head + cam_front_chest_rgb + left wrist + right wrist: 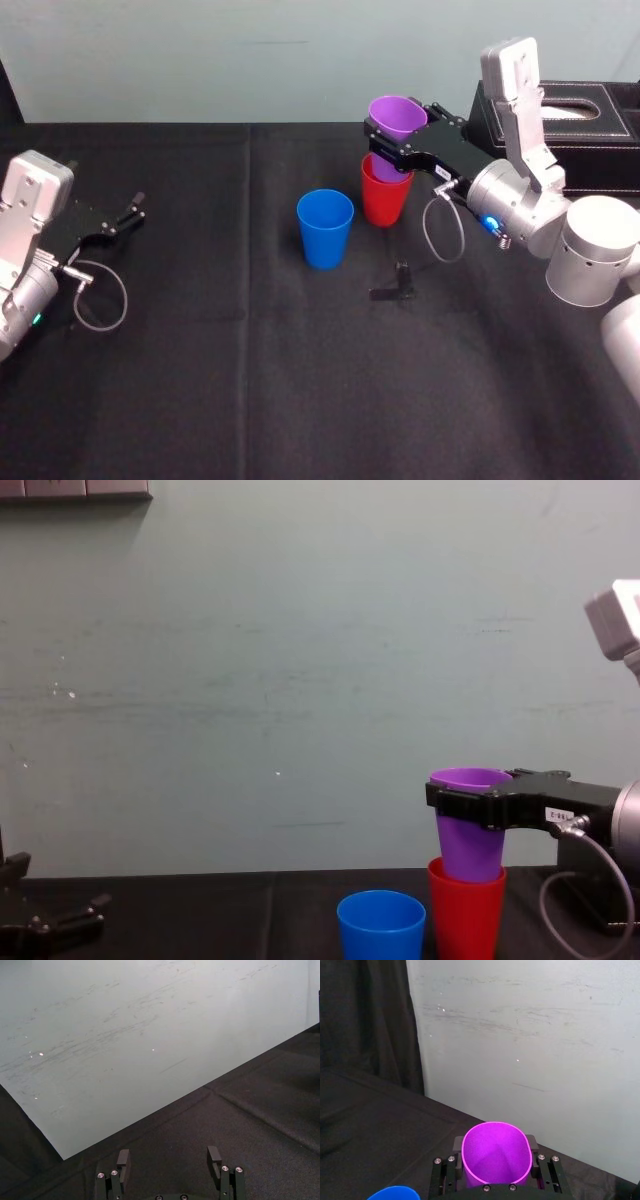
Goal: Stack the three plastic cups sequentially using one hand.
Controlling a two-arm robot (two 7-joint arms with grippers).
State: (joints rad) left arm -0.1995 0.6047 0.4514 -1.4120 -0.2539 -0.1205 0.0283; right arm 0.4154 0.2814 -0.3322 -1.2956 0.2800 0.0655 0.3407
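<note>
Clamping the purple cup (397,112) upright, your right gripper (400,140) holds its base just inside the red cup (383,200) directly beneath; the blue cup (325,230) stands just beside; left gripper (128,215) rests open, well apart.

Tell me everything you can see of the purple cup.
The purple cup is a smooth, tapered plastic tumbler, empty, mouth up and roughly upright. The right gripper clamps it just below the rim, one finger on each side. Its base sits just inside the mouth of the red cup, with most of its body showing above, not fully nested.
</note>
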